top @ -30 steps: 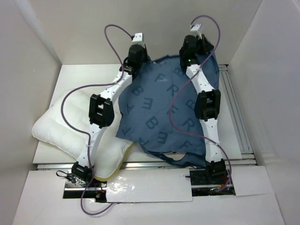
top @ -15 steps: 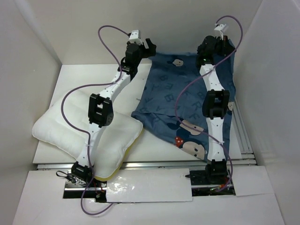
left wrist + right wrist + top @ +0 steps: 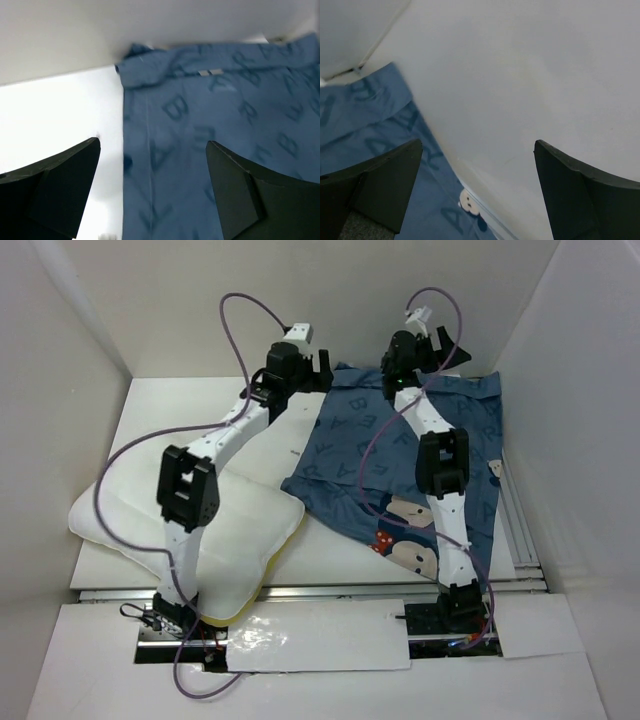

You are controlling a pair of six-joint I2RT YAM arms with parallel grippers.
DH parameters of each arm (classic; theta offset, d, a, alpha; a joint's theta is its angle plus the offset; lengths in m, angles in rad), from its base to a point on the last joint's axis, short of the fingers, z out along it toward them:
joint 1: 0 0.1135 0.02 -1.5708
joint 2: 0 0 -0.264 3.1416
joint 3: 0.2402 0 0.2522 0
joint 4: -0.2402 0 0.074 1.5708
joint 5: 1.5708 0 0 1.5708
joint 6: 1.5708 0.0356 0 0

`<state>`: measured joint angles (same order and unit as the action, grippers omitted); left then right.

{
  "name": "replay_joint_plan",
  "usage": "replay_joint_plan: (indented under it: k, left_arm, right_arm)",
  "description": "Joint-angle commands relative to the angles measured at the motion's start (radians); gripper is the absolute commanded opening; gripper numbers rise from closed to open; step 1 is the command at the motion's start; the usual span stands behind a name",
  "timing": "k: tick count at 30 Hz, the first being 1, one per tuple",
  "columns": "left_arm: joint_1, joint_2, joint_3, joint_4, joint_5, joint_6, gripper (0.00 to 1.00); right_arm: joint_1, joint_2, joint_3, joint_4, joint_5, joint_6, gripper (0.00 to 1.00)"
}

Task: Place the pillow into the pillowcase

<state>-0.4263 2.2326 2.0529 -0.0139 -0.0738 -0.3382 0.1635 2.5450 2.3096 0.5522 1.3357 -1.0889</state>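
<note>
The white pillow lies at the front left of the table, its yellow trim toward the near edge. The dark blue pillowcase lies spread on the right half, a mouse face with a red bow near its front corner. My left gripper hovers open over the case's far left corner; in the left wrist view the left gripper has the pillowcase below, nothing between its fingers. My right gripper is open above the far edge; in the right wrist view the right gripper faces the wall, the pillowcase at lower left.
White walls close in the table at the back and both sides. A metal rail runs along the table's right edge. Purple cables loop above both arms. The left arm's links pass over the pillow.
Both grippers have opened and let go of the pillowcase, which dropped from a raised drape to lie flat. The right gripper then swung left along the back wall.
</note>
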Motion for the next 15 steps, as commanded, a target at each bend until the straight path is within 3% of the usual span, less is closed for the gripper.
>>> replay_joint_plan:
  k: [1, 3, 4, 5, 6, 7, 8, 10, 11, 12, 15]
  left_arm:
    - [-0.012, -0.259, -0.191, -0.047, 0.043, 0.041, 1.0]
    - [-0.043, -0.394, -0.299, -0.076, 0.084, 0.041, 1.0]
    - [-0.057, -0.43, -0.397, -0.11, 0.085, 0.027, 1.0]
    - [-0.074, -0.462, -0.44, -0.13, 0.1, 0.027, 1.0]
    - [-0.092, -0.491, -0.483, -0.148, 0.1, 0.027, 1.0]
    - [-0.133, -0.542, -0.528, -0.164, 0.074, 0.018, 1.0]
    - [-0.153, -0.563, -0.613, -0.187, 0.054, 0.002, 1.0]
    - [-0.199, -0.6, -0.693, -0.196, 0.028, -0.042, 1.0]
    - [-0.209, -0.628, -0.758, -0.196, 0.041, -0.095, 1.0]
    - [-0.209, -0.628, -0.784, -0.186, 0.07, -0.117, 1.0]
    - [-0.235, -0.627, -0.859, -0.121, 0.178, -0.159, 1.0]
  right_arm:
    - [0.074, -0.156, -0.071, -0.064, 0.011, 0.062, 1.0]
    - [0.135, -0.193, -0.159, -0.261, -0.012, 0.174, 1.0]
    - [0.155, -0.221, -0.159, -0.387, -0.073, 0.393, 1.0]
    - [0.184, -0.221, -0.159, -0.73, -0.134, 0.543, 1.0]
    - [0.185, -0.221, -0.066, -0.937, -0.23, 0.713, 1.0]
    - [0.185, -0.221, -0.003, -1.129, -0.555, 1.03, 1.0]
    - [0.122, -0.23, 0.014, -1.352, -0.751, 1.149, 1.0]
    - [0.055, -0.314, -0.178, -1.339, -1.058, 1.312, 0.94]
    - [0.032, -0.447, -0.323, -1.271, -1.251, 1.384, 0.97]
    - [0.006, -0.518, -0.604, -1.095, -1.3, 1.405, 0.99]
    - [-0.016, -0.744, -0.957, -0.919, -1.291, 1.488, 0.99]
